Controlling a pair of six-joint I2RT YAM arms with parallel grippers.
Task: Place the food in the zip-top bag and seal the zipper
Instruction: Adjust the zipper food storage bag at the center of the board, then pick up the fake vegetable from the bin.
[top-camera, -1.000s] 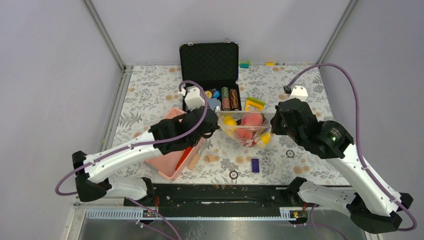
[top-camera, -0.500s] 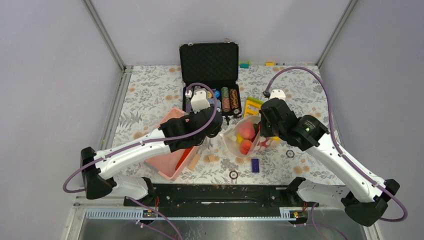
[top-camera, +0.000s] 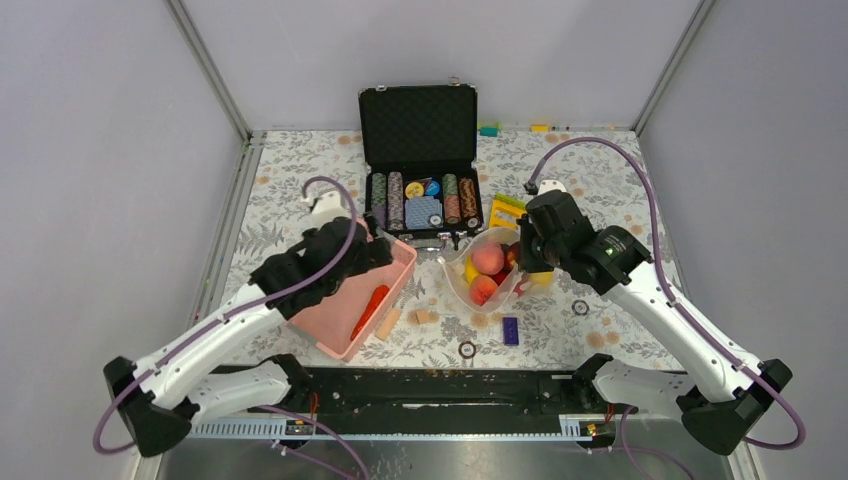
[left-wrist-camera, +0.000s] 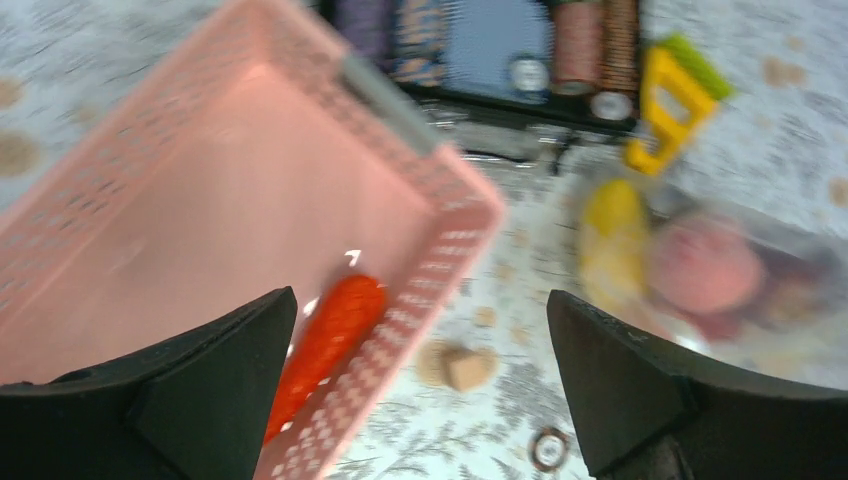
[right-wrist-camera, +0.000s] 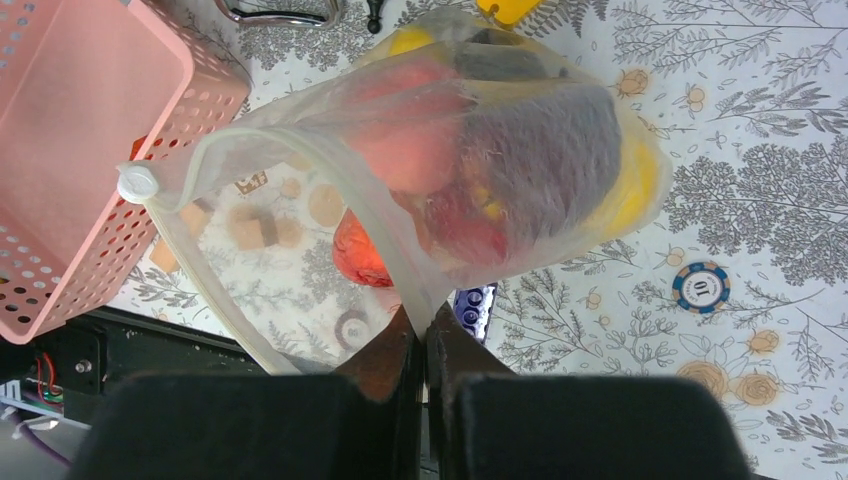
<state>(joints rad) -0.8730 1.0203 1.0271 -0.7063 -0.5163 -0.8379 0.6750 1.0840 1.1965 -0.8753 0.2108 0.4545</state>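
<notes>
The clear zip-top bag (top-camera: 487, 272) hangs by its right edge from my right gripper (top-camera: 522, 262), which is shut on the plastic beside the zipper (right-wrist-camera: 300, 150). The bag's mouth gapes toward the left. Inside lie peach (top-camera: 487, 257), red (top-camera: 483, 291) and yellow (top-camera: 469, 271) food pieces. In the right wrist view the bag (right-wrist-camera: 520, 150) bulges just beyond my right gripper (right-wrist-camera: 422, 335). My left gripper (top-camera: 375, 250) stands open and empty over the pink basket (top-camera: 335, 322). A long orange-red toy vegetable (left-wrist-camera: 330, 340) lies in the basket (left-wrist-camera: 200, 200), below my left gripper (left-wrist-camera: 420, 300).
An open black case (top-camera: 420, 120) of poker chips stands behind the bag. A yellow toy (top-camera: 508, 209) lies to its right. Small wooden blocks (top-camera: 424, 316), a blue brick (top-camera: 511, 330), a ring and a loose chip (right-wrist-camera: 700, 287) dot the cloth near the bag.
My left gripper let go of the bag's left edge, opened wide and drew back left over the basket. The right gripper shifted left, and the bag now hangs from it alone.
</notes>
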